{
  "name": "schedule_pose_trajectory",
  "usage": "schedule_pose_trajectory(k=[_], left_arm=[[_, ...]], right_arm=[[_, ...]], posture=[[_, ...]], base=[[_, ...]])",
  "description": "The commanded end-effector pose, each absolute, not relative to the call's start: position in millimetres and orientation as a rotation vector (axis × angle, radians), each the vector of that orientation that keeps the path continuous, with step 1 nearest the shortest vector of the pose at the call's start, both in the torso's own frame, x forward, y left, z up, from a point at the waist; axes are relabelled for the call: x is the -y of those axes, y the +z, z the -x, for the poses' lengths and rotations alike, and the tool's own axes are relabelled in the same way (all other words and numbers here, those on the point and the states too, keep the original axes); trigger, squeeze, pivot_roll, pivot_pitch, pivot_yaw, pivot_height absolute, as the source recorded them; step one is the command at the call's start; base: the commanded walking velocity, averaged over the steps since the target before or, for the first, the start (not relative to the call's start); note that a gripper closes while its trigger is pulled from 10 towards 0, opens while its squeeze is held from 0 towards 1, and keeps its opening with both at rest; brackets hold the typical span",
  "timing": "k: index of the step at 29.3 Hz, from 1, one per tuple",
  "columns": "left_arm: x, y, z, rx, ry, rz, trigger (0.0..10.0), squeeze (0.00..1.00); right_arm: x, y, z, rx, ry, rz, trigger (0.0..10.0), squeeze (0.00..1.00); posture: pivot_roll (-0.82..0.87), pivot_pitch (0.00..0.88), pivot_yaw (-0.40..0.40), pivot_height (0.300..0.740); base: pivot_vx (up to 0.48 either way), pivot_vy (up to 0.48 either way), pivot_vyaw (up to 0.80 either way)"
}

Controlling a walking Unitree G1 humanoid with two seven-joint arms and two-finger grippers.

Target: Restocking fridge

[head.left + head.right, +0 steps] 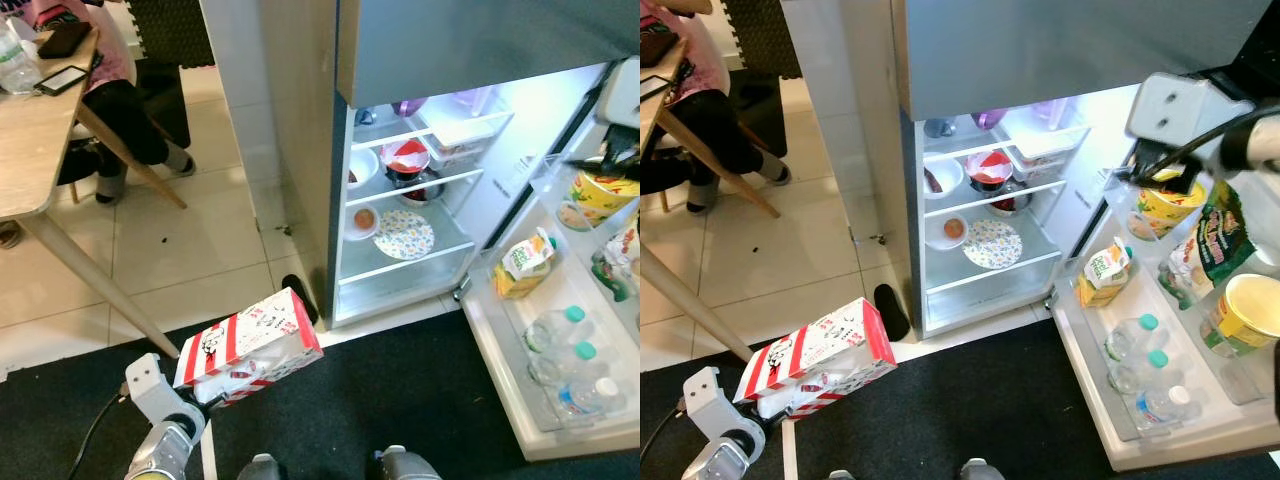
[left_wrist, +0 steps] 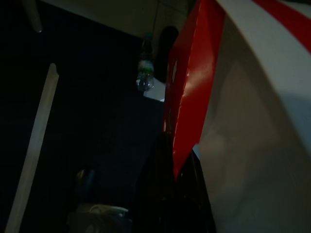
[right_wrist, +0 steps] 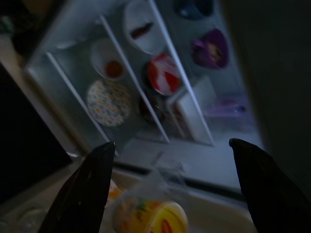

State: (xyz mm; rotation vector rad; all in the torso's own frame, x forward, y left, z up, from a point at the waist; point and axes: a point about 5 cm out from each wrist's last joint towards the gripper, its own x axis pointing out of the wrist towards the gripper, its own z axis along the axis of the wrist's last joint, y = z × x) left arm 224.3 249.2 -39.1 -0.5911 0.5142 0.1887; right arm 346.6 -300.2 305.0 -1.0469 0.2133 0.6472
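Observation:
My left gripper (image 1: 213, 393) is low at the left, shut on a red-and-white striped box (image 1: 250, 347) that it holds tilted above the black mat. In the left wrist view the box (image 2: 252, 97) rests against a black finger. The fridge (image 1: 980, 200) stands open and lit, its door swung out to the right. My right gripper (image 1: 1160, 172) is open, up at the door's upper shelf, just above a yellow cup (image 1: 1162, 208). In the right wrist view the cup (image 3: 153, 218) sits below the wide-spread fingers (image 3: 87, 184), untouched.
Inside the fridge are bowls and a patterned plate (image 1: 992, 243). The door shelves hold a juice carton (image 1: 1102, 275), water bottles (image 1: 1135, 365), a snack bag (image 1: 1210, 240) and another yellow cup (image 1: 1245, 310). A person (image 1: 120, 100) sits at a wooden table (image 1: 30, 150), far left.

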Motion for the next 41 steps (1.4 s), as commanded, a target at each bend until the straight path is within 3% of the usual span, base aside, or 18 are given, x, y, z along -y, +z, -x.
schedule_pose_trajectory(k=[1, 2, 7, 10, 13, 15, 16, 17, 21, 29, 37, 41], left_arm=[[-244.3, -44.1, -219.4, -0.544, 0.179, 0.592, 10.0, 0.00], [-243.4, -44.1, -219.8, -0.543, 0.176, 0.591, 10.0, 0.00], [-242.0, -43.8, -220.6, -0.538, 0.170, 0.594, 10.0, 0.00], [-241.8, -42.5, -222.1, -0.529, 0.162, 0.599, 10.0, 0.00], [-242.6, -42.0, -222.6, -0.527, 0.162, 0.598, 10.0, 0.00], [-246.7, -39.1, -225.1, -0.519, 0.165, 0.591, 10.0, 0.00], [-246.7, -39.1, -225.1, -0.519, 0.165, 0.591, 10.0, 0.00], [-249.8, -33.5, -232.2, -0.505, 0.163, 0.571, 10.0, 0.00], [-248.4, -22.8, -247.3, -0.472, 0.138, 0.545, 10.0, 0.00], [-240.1, -7.3, -268.2, -0.418, 0.082, 0.521, 10.0, 0.00], [-208.0, 15.1, -299.8, -0.385, -0.042, 0.455, 10.0, 0.00], [-204.7, 17.5, -302.4, -0.380, -0.054, 0.453, 10.0, 0.00]], right_arm=[[295.8, 282.3, -347.1, -0.255, 0.699, 1.010, 10.0, 0.00], [288.7, 253.5, -347.4, -0.286, 0.744, 0.952, 10.0, 0.00], [273.8, 209.1, -346.7, -0.321, 0.792, 0.821, 10.0, 0.00], [244.6, 159.6, -336.8, -0.349, 0.885, 0.590, 10.0, 0.00], [238.3, 150.1, -330.7, -0.363, 0.933, 0.577, 10.0, 0.00], [212.6, 134.8, -306.6, -0.365, 1.134, 0.559, 10.0, 0.00], [212.6, 134.8, -306.6, -0.365, 1.134, 0.559, 10.0, 0.00], [179.6, 128.1, -284.5, -0.314, 1.313, 0.529, 10.0, 0.00], [150.8, 124.3, -275.3, -0.241, 1.388, 0.556, 10.0, 0.00], [125.4, 119.7, -271.6, -0.191, 1.433, 0.591, 10.0, 0.00], [87.2, 124.4, -267.3, -0.076, 1.466, 0.590, 10.0, 0.00], [83.6, 124.8, -266.6, -0.065, 1.471, 0.594, 10.0, 0.00]], posture=[[-0.07, 0.137, -0.007, 0.740], [-0.06, 0.133, -0.006, 0.740], [-0.05, 0.130, -0.004, 0.740], [-0.05, 0.127, -0.001, 0.740], [-0.05, 0.126, 0.003, 0.740], [-0.06, 0.130, 0.006, 0.740], [-0.06, 0.130, 0.006, 0.740], [-0.06, 0.132, 0.008, 0.740], [-0.06, 0.151, 0.009, 0.740], [-0.05, 0.161, 0.009, 0.740], [-0.04, 0.191, 0.014, 0.740], [-0.04, 0.198, 0.014, 0.740]], base=[[0.000, 0.000, 0.00], [0.000, 0.000, 0.00], [0.000, 0.000, 0.00], [0.000, 0.000, 0.00], [0.000, 0.000, 0.00], [0.000, 0.000, 0.00], [0.000, 0.000, 0.00], [0.000, 0.000, 0.00], [0.000, 0.000, 0.00], [0.000, 0.000, 0.00], [0.000, 0.000, 0.00], [0.000, 0.000, 0.00]])
